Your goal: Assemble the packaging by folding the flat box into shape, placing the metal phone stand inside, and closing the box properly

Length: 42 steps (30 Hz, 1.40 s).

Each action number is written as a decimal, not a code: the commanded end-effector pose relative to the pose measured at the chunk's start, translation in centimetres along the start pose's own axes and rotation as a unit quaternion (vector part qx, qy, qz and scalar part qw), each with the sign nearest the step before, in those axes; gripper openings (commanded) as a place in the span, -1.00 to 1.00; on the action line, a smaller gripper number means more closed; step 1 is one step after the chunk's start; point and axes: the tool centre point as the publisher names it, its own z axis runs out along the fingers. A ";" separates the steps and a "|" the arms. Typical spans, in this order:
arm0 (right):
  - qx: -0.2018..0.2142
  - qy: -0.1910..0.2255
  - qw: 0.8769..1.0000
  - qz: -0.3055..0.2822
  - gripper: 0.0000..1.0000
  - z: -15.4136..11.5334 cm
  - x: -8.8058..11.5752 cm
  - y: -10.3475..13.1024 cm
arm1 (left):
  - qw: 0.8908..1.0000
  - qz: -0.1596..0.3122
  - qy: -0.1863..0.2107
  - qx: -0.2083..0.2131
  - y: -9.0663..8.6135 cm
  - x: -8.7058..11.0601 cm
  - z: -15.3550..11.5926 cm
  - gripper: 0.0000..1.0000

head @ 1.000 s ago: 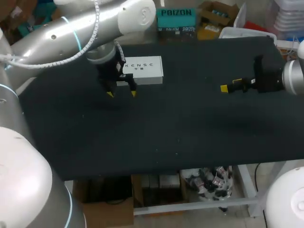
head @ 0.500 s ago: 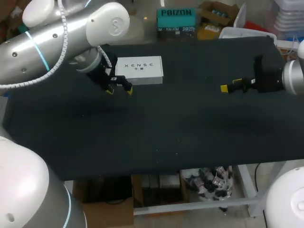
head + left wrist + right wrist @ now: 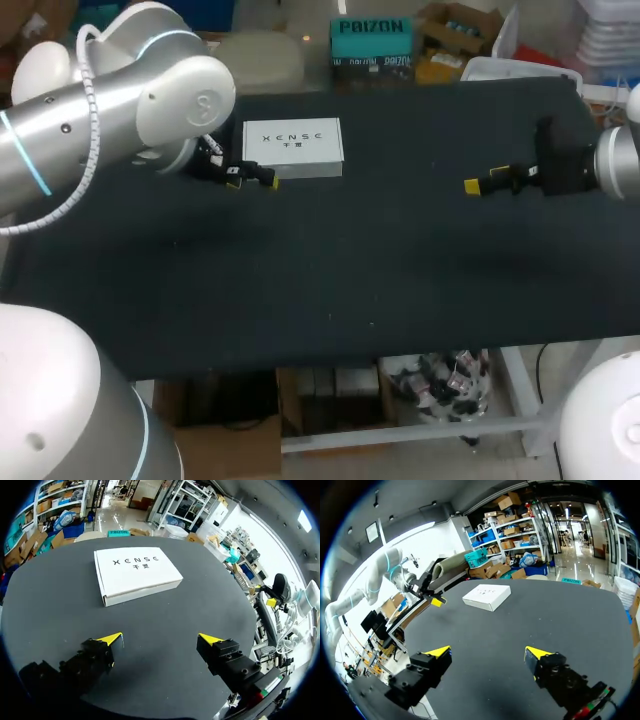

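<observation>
A white box (image 3: 293, 146) with dark lettering lies shut and flat at the back left of the black table (image 3: 380, 270). My left gripper (image 3: 253, 181) hangs open just in front of the box's near left corner, not touching it. In the left wrist view the box (image 3: 135, 574) lies ahead of the open gripper (image 3: 161, 640), with nothing between the fingers. My right gripper (image 3: 487, 180) stands open and empty far to the right. From the right wrist view the box (image 3: 486, 596) is well ahead of that gripper (image 3: 487, 652). No metal phone stand is in sight.
Black table cloth stretches between the two grippers. My left arm (image 3: 110, 110) lies over the table's back left corner. The table's front edge (image 3: 330, 362) runs across the lower head view.
My left arm has drawn back to the left, and its gripper has shifted slightly left along the box's front edge. The box and my right arm have not moved.
</observation>
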 end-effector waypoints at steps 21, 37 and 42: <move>-0.001 0.004 1.000 0.000 1.00 -0.1 -0.1 0.0 | 0.967 0.172 -0.031 0.187 1.1 -1.2 -0.6 1.00; -0.001 0.004 1.000 0.000 1.00 -0.1 -0.1 0.0 | 0.932 0.250 -0.014 0.262 1.3 -1.7 -1.6 1.00; -0.001 0.004 1.000 0.000 1.00 -0.1 -0.1 0.0 | 0.921 0.277 -0.014 0.273 1.0 -1.2 -1.5 1.00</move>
